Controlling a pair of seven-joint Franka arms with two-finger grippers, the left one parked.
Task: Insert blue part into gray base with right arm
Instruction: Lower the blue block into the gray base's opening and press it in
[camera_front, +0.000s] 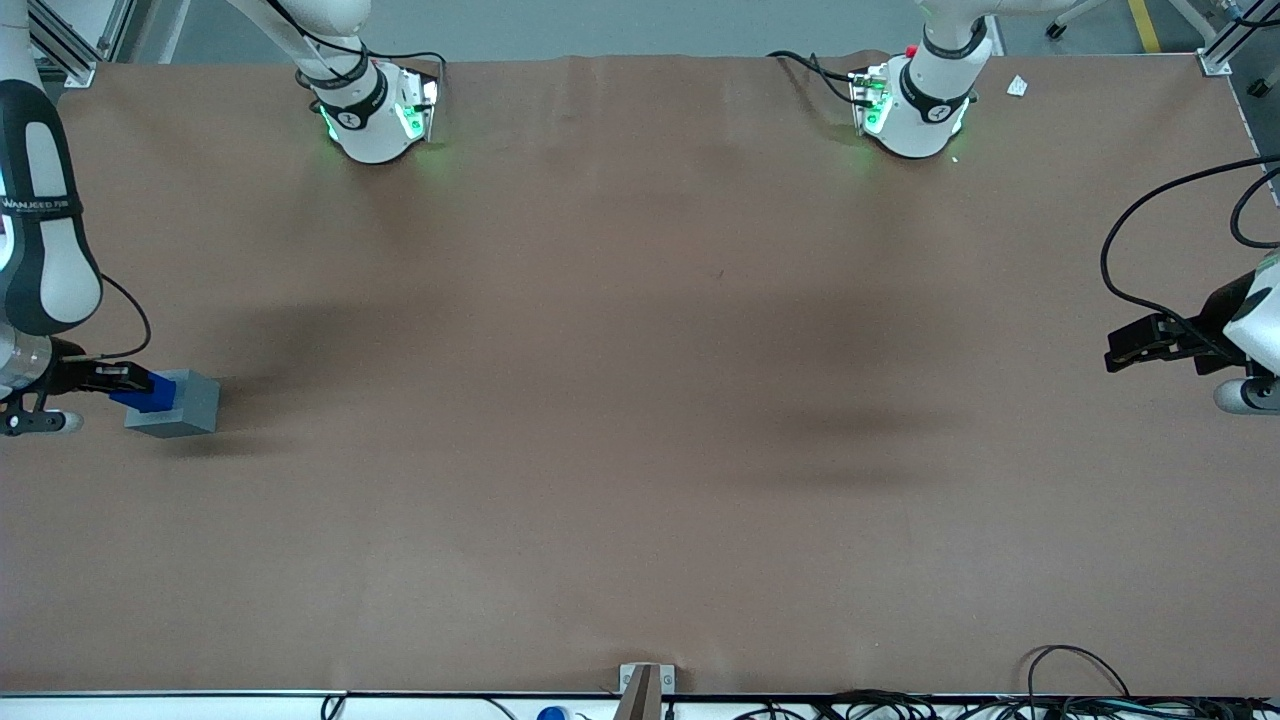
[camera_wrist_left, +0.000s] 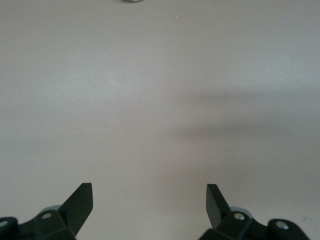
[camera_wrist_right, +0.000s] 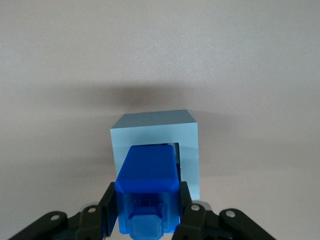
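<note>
The gray base (camera_front: 178, 404) hangs above the brown table at the working arm's end, its square recess facing up. My right gripper (camera_front: 128, 380) is shut on the blue part (camera_front: 147, 393) and holds it in the base's recess. In the right wrist view the blue part (camera_wrist_right: 147, 186) sits between the two black fingers (camera_wrist_right: 107, 209), its stub end toward the camera and its other end in the recess of the gray base (camera_wrist_right: 187, 150). The part hides most of the recess.
The brown table cover (camera_front: 640, 420) spreads wide toward the parked arm's end. Two white arm bases (camera_front: 375, 115) stand along the edge farthest from the front camera. Cables lie at the near edge (camera_front: 900, 705).
</note>
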